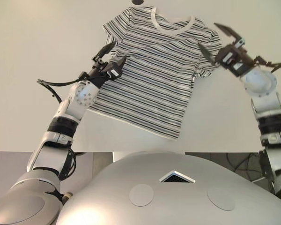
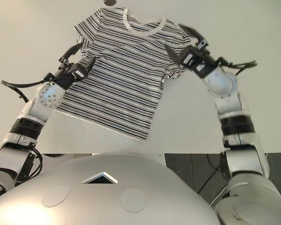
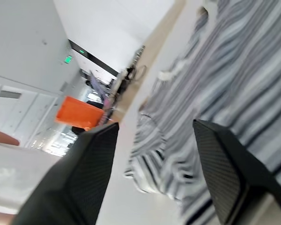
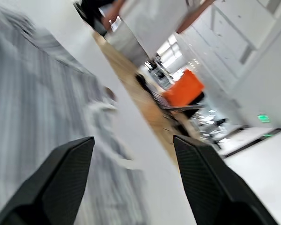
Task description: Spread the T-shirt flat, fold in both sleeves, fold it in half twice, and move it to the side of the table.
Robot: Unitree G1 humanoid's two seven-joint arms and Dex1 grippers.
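A striped T-shirt [image 1: 154, 70] with a white collar lies spread on the white table [image 1: 47, 37], slightly rotated, collar toward the far edge. My left gripper [image 1: 113, 52] hovers open over the shirt's left side, just below its left sleeve [image 3: 152, 154]. My right gripper [image 1: 219, 41] stands open above the shirt's right sleeve [image 1: 207, 51]. In the left wrist view the open fingers [image 3: 229, 164] frame the striped cloth; in the right wrist view the fingers [image 4: 56, 183] spread over the blurred shirt [image 4: 33, 103].
The table's near edge [image 1: 131, 151] runs across in front of me. Bare table surface lies to the left and right of the shirt. A small dark object [image 1: 138, 2] sits at the far edge beyond the collar.
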